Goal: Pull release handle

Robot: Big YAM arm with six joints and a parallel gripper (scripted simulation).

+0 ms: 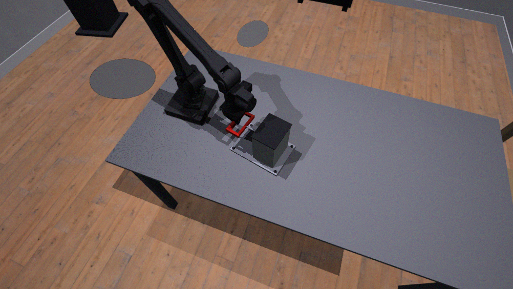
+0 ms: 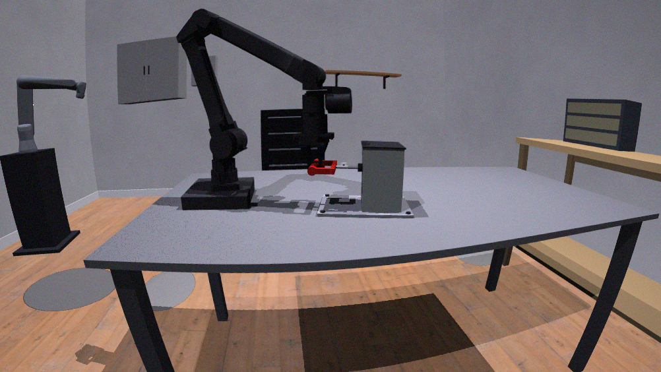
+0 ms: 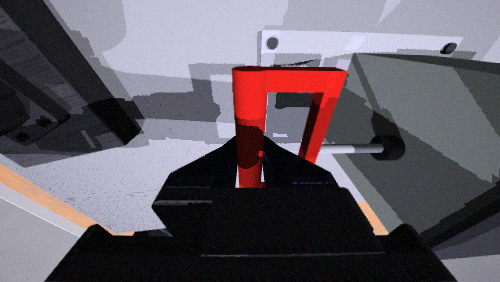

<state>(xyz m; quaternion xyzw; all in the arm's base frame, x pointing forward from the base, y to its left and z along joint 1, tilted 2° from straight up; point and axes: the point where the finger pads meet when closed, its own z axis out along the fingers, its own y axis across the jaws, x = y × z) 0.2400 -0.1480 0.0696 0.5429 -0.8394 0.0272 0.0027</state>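
Observation:
The red release handle (image 1: pixel 240 124) is a rectangular loop on a thin metal rod (image 3: pixel 350 148) that runs into the grey-green box (image 1: pixel 271 139). The handle stands well out from the box, with a length of rod bare in the wrist view and in the side view (image 2: pixel 346 165). My gripper (image 3: pixel 250 141) comes down from above and is shut on the handle's outer grip bar (image 3: pixel 248 125). In the side view the handle (image 2: pixel 322 165) hangs above the table, clear of it. My fingers touch only the red bar.
The box stands on a light base plate (image 1: pixel 261 154) bolted to the grey table. My arm's base (image 1: pixel 192 104) sits off to the left of the handle. A second grey arm on a black pedestal (image 2: pixel 32 152) stands off the table at the left.

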